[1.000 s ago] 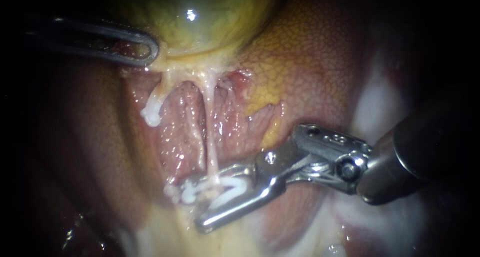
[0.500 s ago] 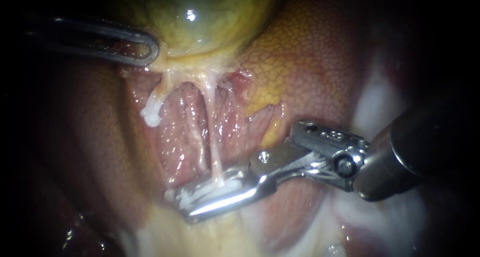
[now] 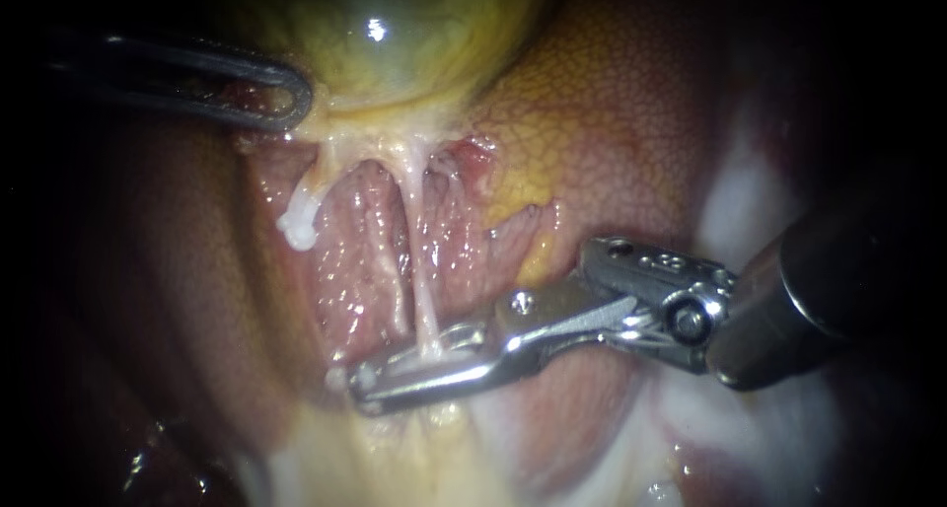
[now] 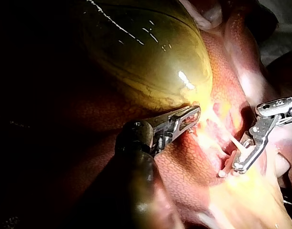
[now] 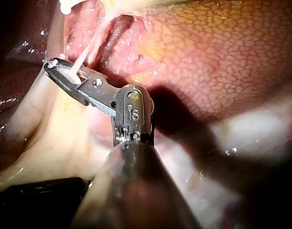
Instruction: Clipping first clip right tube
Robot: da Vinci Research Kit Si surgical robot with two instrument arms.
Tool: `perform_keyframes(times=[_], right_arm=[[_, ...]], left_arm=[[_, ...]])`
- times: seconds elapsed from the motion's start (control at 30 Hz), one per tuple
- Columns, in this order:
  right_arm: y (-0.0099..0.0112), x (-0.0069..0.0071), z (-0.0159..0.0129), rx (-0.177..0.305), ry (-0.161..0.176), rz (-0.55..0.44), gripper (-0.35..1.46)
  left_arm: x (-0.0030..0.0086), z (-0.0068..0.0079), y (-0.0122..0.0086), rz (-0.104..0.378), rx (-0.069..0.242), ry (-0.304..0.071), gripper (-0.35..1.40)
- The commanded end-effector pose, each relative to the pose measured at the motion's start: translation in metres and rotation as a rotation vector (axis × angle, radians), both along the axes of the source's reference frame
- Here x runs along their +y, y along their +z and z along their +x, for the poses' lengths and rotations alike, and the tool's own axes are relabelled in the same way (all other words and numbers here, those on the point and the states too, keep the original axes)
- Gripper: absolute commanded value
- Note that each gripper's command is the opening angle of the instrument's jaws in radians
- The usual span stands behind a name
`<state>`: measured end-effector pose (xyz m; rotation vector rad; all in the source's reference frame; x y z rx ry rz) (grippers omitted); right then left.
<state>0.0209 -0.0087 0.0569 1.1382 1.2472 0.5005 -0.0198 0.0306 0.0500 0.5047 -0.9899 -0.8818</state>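
Observation:
The right tube (image 3: 418, 280), a thin pale strand, runs down from the yellow-green gallbladder (image 3: 395, 34) into my right instrument (image 3: 363, 389). Its jaws lie nearly together across the tube's lower end, shut on it with a white clip (image 3: 434, 359) pressed between them. The right wrist view shows the same tube (image 5: 81, 59) entering the closed jaws (image 5: 54, 67). The left tube (image 3: 314, 193) hangs apart and ends in a white knob. My left instrument (image 3: 294, 98) holds the gallbladder's lower edge, jaws shut on it, as the left wrist view (image 4: 192, 115) also shows.
Mottled orange-red liver (image 3: 612, 122) lies to the right of the tubes. Raw pink tissue (image 3: 365, 260) shows between and behind the tubes. Pale whitish tissue (image 3: 730, 201) lies beside the right instrument's dark shaft (image 3: 838, 290).
The right instrument's jaws have closed from wide open around the right tube to nearly together, squeezing the white clip flat on it. The left instrument has held still.

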Motion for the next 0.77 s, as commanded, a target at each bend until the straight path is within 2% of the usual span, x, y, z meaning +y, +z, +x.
perform_keyframes(times=[0.03, 0.77], right_arm=[[0.0000, 0.0000, -0.0001, -0.001, 0.002, 0.000, -0.35], [0.0001, 0.0000, -0.0002, -0.005, 0.009, 0.000, -0.35]], left_arm=[[0.0000, 0.0000, 0.0000, 0.000, 0.000, 0.000, -0.35], [-0.0002, 0.0000, 0.0001, 0.001, -0.004, 0.004, -0.35]])
